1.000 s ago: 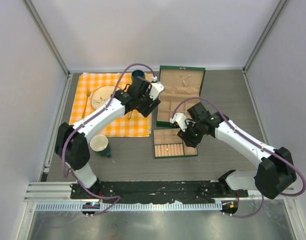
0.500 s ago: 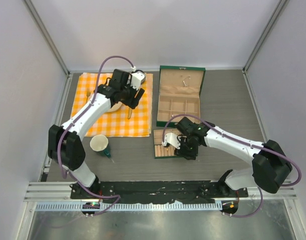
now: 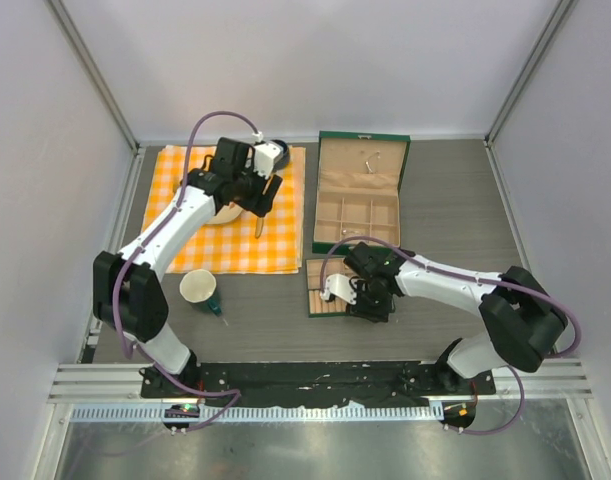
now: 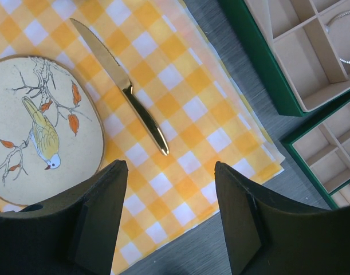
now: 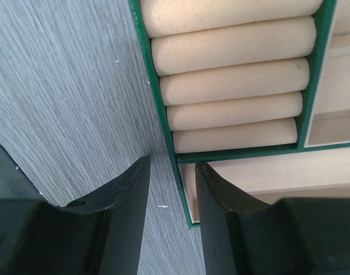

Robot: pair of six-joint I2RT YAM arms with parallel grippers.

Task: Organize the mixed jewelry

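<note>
A thin silver wire bangle [image 4: 347, 59] lies in a compartment of the green beige-lined box [image 3: 357, 215], at the top right of the left wrist view. Small metal pieces [image 3: 370, 160] hang in the box's lid. The ring and studs do not show. My left gripper [image 3: 253, 197] is open and empty above the orange checkered cloth [image 4: 180, 114], beside the bird plate [image 4: 43, 126]. My right gripper [image 5: 172, 189] is low at the near corner of the green tray [image 3: 330, 270]. Its jaws stand a little apart, one finger [image 5: 123, 200] outside on the table and one inside, with the tray's wall [image 5: 183, 189] between them.
A gold knife [image 4: 126, 89] lies on the cloth next to the plate, a gold fork [image 3: 173, 205] at the cloth's left. A cup [image 3: 198, 287] stands near the cloth's front edge, a dark bowl [image 3: 275, 148] at its back. The tray holds beige ring rolls [image 5: 232, 74].
My left gripper has moved left from beside the box to over the plate and knife. My right gripper has moved from the box toward me and down to the tray's near corner.
</note>
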